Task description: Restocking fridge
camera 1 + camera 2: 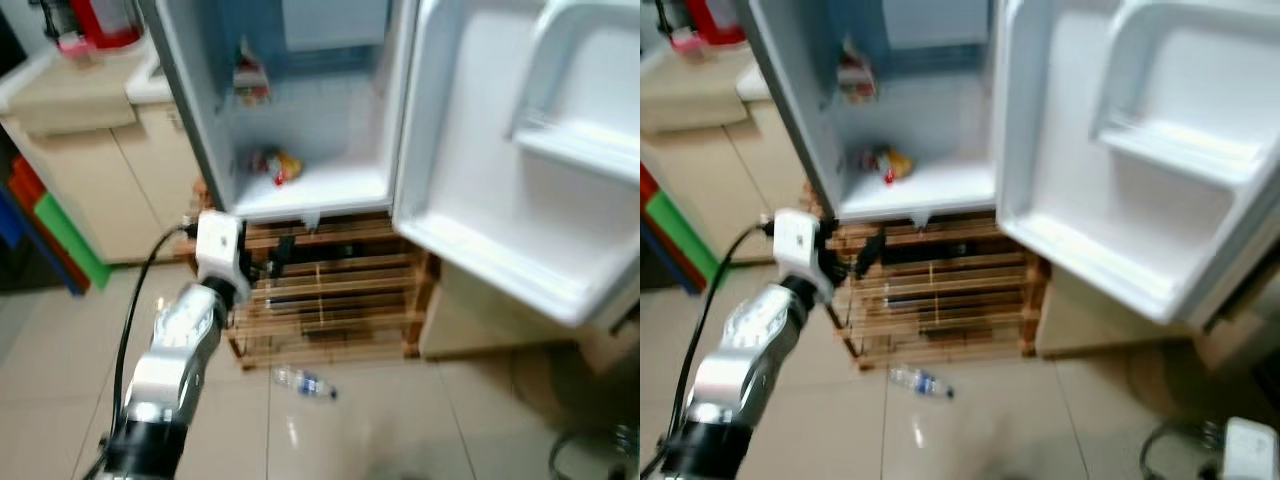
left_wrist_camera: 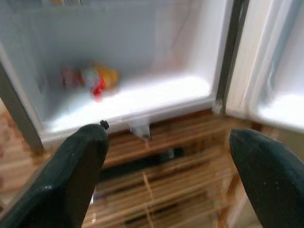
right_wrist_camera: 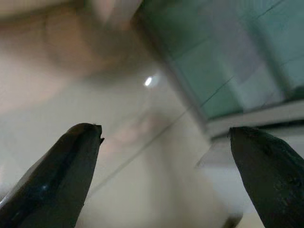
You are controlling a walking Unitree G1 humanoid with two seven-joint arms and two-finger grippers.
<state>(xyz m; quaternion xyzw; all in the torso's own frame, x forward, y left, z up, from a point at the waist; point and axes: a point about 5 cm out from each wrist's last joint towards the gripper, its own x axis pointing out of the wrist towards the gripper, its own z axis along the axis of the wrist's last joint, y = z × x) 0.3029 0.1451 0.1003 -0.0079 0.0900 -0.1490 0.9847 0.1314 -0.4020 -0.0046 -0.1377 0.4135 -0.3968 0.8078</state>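
Our left pincer (image 1: 283, 252), wide open and empty, hovers before the open white fridge (image 1: 300, 190). The clear plastic water bottle (image 1: 305, 383) lies on the floor below it; we risk overlooking it. Our right pincer (image 3: 164, 175) also gapes empty.

the blurred red-and-yellow packet (image 2: 90, 80) in the fridge (image 1: 330, 185) cannot be identified.

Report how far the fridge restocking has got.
Done: the white fridge door stands open, and colourful packets lie on the lowest shelf. In hand: nothing; the left claw is open before the wooden rack. Left: the clear plastic bottle lies on the floor.
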